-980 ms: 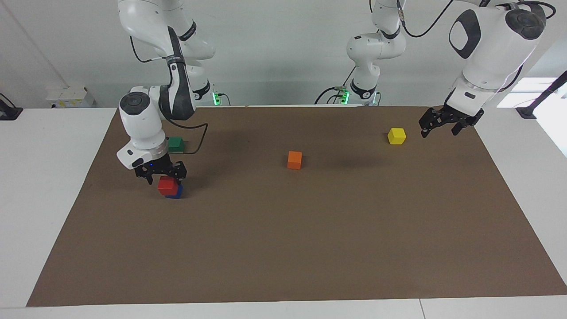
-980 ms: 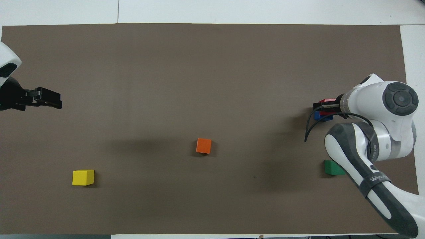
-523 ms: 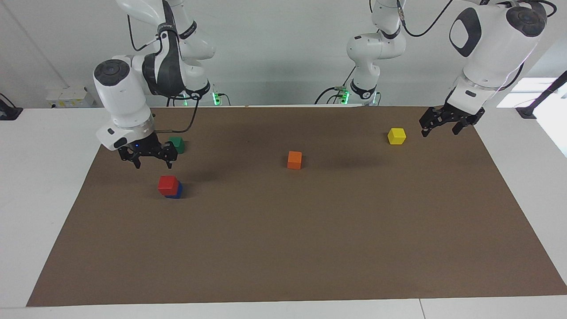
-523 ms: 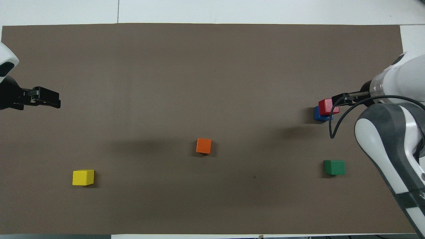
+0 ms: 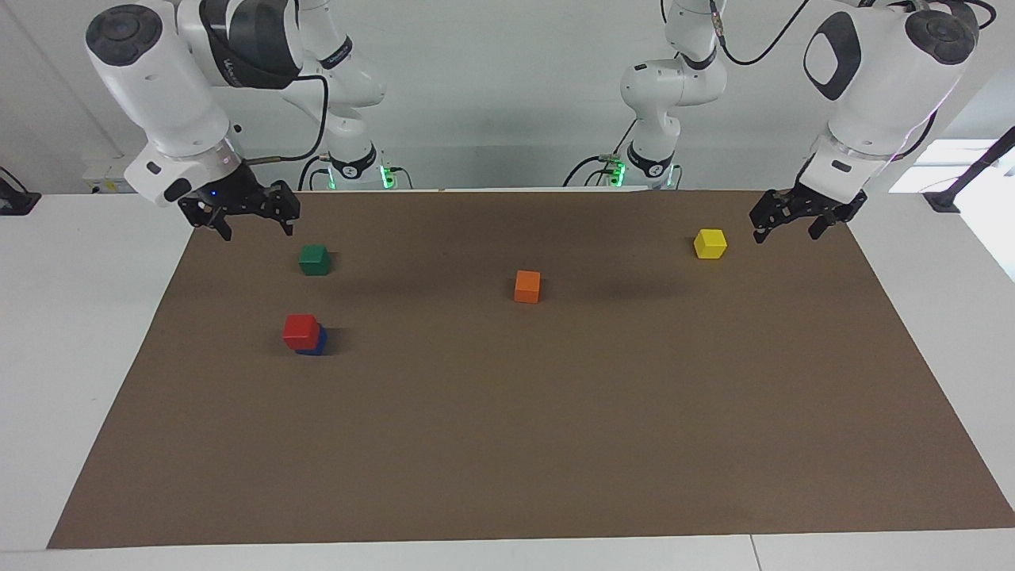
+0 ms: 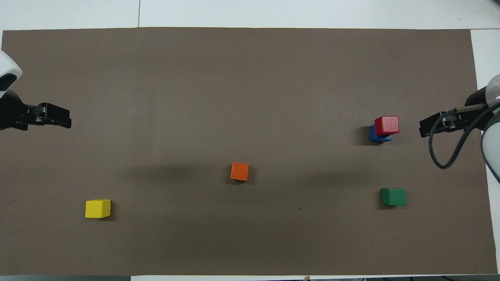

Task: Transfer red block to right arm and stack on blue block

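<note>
The red block (image 5: 300,331) sits on the blue block (image 5: 315,343), on the brown mat (image 5: 507,444) of the desk, below and clear of the right gripper (image 5: 248,223), whose jaws stand apart and empty. The left gripper (image 5: 790,224) hangs high near the left edge of the mat, jaws apart, waiting.

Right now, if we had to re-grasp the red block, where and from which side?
Probably from straight above, closing on two opposite vertical faces. The red block sits off-centre atop the blue block, its top and sides exposed, so its faces are free. The right gripper, empty and open, is the closer one.
</note>
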Robot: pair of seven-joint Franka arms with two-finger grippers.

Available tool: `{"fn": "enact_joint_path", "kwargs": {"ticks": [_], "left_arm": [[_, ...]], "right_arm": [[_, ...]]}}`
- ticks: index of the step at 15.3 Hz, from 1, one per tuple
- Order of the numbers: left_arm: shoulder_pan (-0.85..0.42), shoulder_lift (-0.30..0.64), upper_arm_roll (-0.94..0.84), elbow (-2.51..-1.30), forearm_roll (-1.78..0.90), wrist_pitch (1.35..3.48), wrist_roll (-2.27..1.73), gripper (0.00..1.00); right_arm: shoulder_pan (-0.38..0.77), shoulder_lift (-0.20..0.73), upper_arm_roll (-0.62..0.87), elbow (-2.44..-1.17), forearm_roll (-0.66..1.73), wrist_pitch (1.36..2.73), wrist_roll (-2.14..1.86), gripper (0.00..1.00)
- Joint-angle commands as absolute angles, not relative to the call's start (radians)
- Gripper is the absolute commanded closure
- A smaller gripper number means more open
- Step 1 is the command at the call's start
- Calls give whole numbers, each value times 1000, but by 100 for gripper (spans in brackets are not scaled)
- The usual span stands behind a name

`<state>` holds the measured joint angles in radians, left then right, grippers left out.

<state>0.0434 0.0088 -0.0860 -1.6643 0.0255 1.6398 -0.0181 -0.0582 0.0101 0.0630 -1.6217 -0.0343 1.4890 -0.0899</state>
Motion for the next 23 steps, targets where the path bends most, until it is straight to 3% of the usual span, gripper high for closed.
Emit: {"fn": "enact_joint_path", "kwargs": {"ticks": [1, 10, 13, 23], "left_arm": [[34, 0, -78, -1654, 11, 1612, -25, 0], [32, -2, -77, -1652, 5, 1608, -25, 0], [32, -3, -80, -1652, 5, 1603, -28, 0], [32, -3, -87, -1652, 5, 1609, -29, 0]], "right_arm": [[26, 52, -47, -1522, -12, 1382, -121, 0], [35, 48, -81, -1528, -40, 1430, -118, 0], [38, 52, -78, -1526, -78, 1515, -113, 0], [31, 51, -92, -1528, -14, 1511, -92, 0]]}}
